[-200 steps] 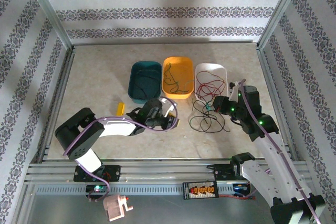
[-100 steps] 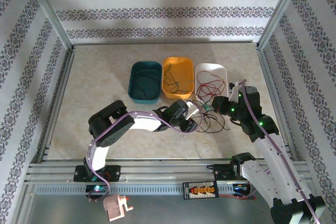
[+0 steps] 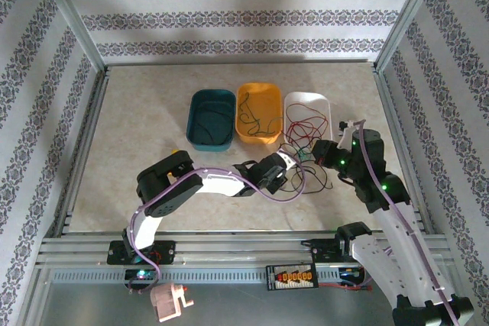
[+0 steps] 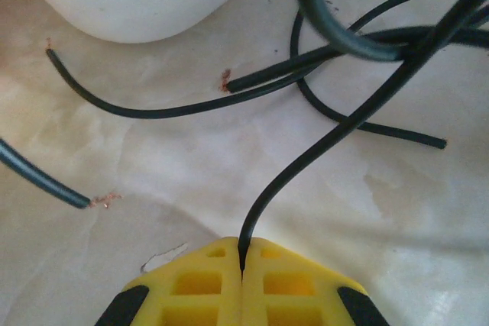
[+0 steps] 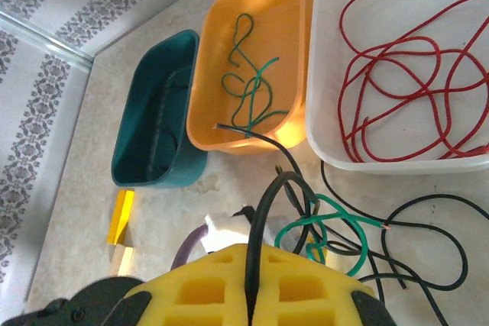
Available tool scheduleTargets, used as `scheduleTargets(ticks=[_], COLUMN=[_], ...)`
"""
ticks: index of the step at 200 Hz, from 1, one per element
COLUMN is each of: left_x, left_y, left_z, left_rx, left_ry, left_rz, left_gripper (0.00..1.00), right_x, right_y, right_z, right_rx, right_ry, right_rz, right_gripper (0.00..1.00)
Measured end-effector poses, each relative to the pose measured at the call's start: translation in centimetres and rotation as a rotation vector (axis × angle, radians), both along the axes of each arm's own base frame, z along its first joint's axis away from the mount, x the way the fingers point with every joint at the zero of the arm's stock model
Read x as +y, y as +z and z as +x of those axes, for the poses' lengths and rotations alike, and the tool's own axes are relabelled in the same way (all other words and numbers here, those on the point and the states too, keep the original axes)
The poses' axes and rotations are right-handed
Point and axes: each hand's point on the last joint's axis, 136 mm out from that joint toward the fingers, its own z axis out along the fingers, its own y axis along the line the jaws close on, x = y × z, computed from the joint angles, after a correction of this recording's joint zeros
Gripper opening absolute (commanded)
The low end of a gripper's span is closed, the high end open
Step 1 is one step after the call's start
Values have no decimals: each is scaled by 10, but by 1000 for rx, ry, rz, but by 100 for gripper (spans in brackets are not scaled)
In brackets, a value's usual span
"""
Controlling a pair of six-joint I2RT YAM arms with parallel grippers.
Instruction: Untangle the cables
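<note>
A tangle of black cables (image 3: 304,177) lies on the table in front of the white tray, with one green cable (image 5: 340,227) looped through it. My left gripper (image 4: 243,256) is at the tangle's left side, shut on a black cable (image 4: 328,143) that rises from between its yellow pads. My right gripper (image 5: 256,257) hovers over the tangle's upper right, shut on another black cable (image 5: 263,211) that arches up out of the pads. Red cables (image 5: 397,89) lie in the white tray and green cables (image 5: 248,89) in the orange tray.
Three trays stand in a row behind the tangle: teal (image 3: 211,139), orange (image 3: 258,139) and white (image 3: 325,101). A yellow block (image 5: 121,215) lies behind the left arm. Both grippers (image 3: 289,162) (image 3: 317,150) sit close together over the tangle. Metal frame rails border the table.
The left arm swung right from near the yellow block to the tangle, and its gripper closed on a black cable. The right gripper stayed shut and barely shifted.
</note>
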Motion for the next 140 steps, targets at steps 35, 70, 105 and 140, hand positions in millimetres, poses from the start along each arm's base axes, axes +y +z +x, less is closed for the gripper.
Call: scheduleTargets(ticks=[35, 70, 105, 140], left_x=[56, 126, 159, 194], left_y=[3, 22, 78, 141], left_z=[-13, -24, -23, -20], left_rx=[-39, -70, -174, -285], left_ry=[95, 246, 364, 463], left_rz=[19, 34, -68, -201], left_gripper=[0, 0, 0, 0], right_x=[-10, -27, -39, -50], right_y=[-2, -13, -21, -35], right_z=[3, 2, 4, 3], right_rx=[2, 22, 39, 74], right_ry=[-59, -151, -228, -289], right_rz=[-15, -40, -55, -78], right_gripper=[1, 2, 2, 2])
